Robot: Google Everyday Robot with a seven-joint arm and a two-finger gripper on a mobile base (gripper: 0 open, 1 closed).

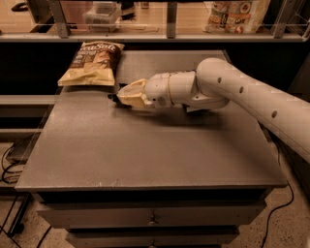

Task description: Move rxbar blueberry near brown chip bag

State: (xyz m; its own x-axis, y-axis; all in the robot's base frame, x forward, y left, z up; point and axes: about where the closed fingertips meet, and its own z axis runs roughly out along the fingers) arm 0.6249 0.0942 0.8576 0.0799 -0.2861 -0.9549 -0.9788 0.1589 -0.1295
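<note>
The brown chip bag (92, 63) lies flat at the table's far left corner, dark brown at the top and tan-yellow below. My gripper (121, 97) reaches in from the right and sits just right of and slightly nearer than the bag. It is shut on the rxbar blueberry (112, 97). Only a small dark end of the bar shows beyond the cream fingertips, low over the table; the rest is hidden between the fingers.
The grey table (145, 160) has drawers below its front edge. My white arm (242, 92) crosses the right half of the table and hides what lies under it. A shelf behind holds a clear container (101, 12) and packaged goods (237, 14). Cables lie on the floor at left.
</note>
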